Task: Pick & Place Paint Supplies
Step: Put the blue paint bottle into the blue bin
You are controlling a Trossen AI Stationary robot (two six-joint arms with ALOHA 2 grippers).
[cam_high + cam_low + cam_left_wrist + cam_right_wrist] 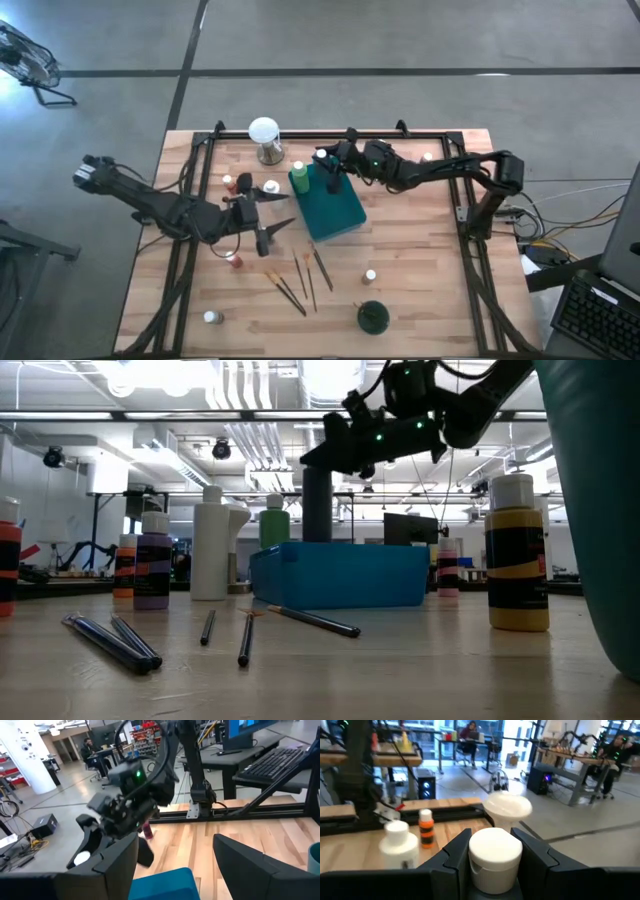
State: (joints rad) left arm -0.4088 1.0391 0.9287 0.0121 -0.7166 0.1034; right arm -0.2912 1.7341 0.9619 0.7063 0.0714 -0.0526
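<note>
My right gripper reaches in from the table's right and is shut on a white-capped bottle with a dark body, over the far end of the teal tray. A green bottle stands in the tray's far left corner. My left gripper stands open just left of the tray, level, with nothing between its fingers. Several brushes lie on the wood in front of the tray. My right gripper pinches the bottle just below its white cap, one finger on either side. The fingers come in level from the table's right. The bottle stands upright, and its dark body reaches down behind the tray's wall. Whether it stands on the tray's floor is hidden.
The white globe stands at the far edge. Small bottles stand left of the tray, near the front, at the front left and at the far right. A large dark green cup is at the front.
</note>
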